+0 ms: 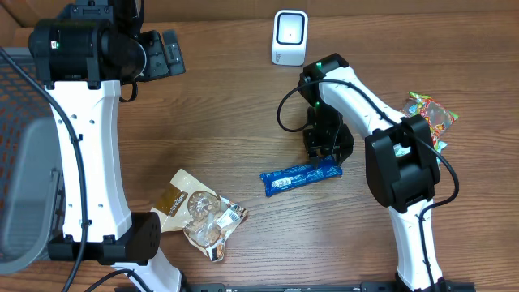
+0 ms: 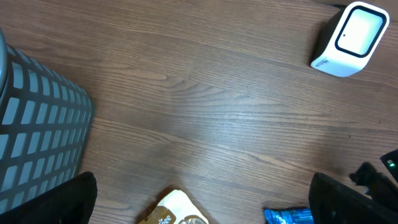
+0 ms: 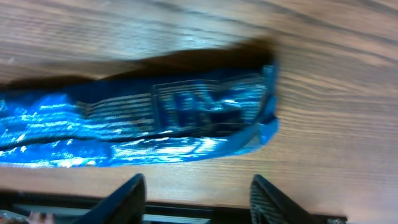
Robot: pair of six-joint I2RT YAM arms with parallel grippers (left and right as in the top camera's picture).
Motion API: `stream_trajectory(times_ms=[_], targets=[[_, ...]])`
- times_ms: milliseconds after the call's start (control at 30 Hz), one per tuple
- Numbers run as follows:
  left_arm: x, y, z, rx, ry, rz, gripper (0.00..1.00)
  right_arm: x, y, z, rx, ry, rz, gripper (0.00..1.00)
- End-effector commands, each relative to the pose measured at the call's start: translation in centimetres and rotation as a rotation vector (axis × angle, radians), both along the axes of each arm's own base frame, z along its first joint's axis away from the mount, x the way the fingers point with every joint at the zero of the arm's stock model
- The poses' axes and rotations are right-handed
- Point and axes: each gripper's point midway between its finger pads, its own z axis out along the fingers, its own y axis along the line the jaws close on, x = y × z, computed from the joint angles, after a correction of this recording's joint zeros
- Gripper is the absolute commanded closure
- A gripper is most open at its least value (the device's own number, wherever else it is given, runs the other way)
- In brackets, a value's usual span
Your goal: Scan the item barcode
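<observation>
Blue snack bar (image 1: 300,176) lies flat on the table (image 1: 243,122), below the scanner (image 1: 289,37) and well apart from it. It looks light, soft, crinkly and slippery, so I'd pinch across its narrow width at the crimped end farther from the scanner's left side. My right gripper (image 3: 199,186) hangs just over that end with jaws spread and nothing pinched, the bar lying just ahead of the fingertips, not between them; my left gripper (image 2: 199,208) is spread wide and empty, well left of the scanner.
</observation>
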Motion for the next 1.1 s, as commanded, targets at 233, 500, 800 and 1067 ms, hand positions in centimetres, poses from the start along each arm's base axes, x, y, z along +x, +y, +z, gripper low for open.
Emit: stream_trajectory(times_ms=[233, 500, 800, 1067], targets=[[0.1, -0.1, 0.1, 0.001, -0.006, 0.009, 0.0, 1.3, 1.5, 0.1, 0.193, -0.075, 0.227, 0.43], [0.1, -0.1, 0.1, 0.001, -0.006, 0.01, 0.0, -1.3, 2.1, -0.7, 0.263, 0.028, 0.196, 0.43], [0.1, -0.3, 0.1, 0.001, -0.006, 0.004, 0.0, -0.4, 2.5, -4.6, 0.25, -0.052, 0.13, 0.49], [0.1, -0.3, 0.1, 0.001, -0.006, 0.004, 0.0, 3.5, 1.1, -6.3, 0.062, -0.24, -0.015, 0.5]])
